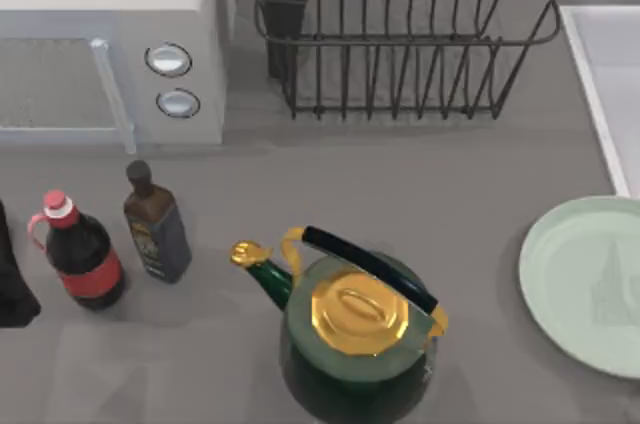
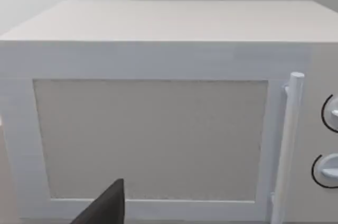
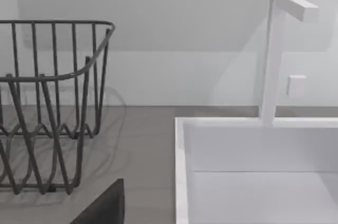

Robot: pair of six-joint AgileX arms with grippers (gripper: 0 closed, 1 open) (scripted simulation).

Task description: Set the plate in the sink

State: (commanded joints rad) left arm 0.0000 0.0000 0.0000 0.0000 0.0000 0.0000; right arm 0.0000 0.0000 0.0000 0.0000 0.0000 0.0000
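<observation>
The pale mint-green plate lies flat on the grey counter at the right side of the top view, partly cut off by the picture's edge. Behind it, at the far right, is the white sink with its raised rim. The right wrist view looks at the sink and its white tap. A dark part of my right gripper shows low in that view, holding nothing visible. My left gripper is parked at the table's left edge, facing the microwave.
A green kettle with a gold lid stands left of the plate. A dark wire dish rack sits at the back, left of the sink. The white microwave fills the back left. A dark bottle and a red-capped bottle stand in front of it.
</observation>
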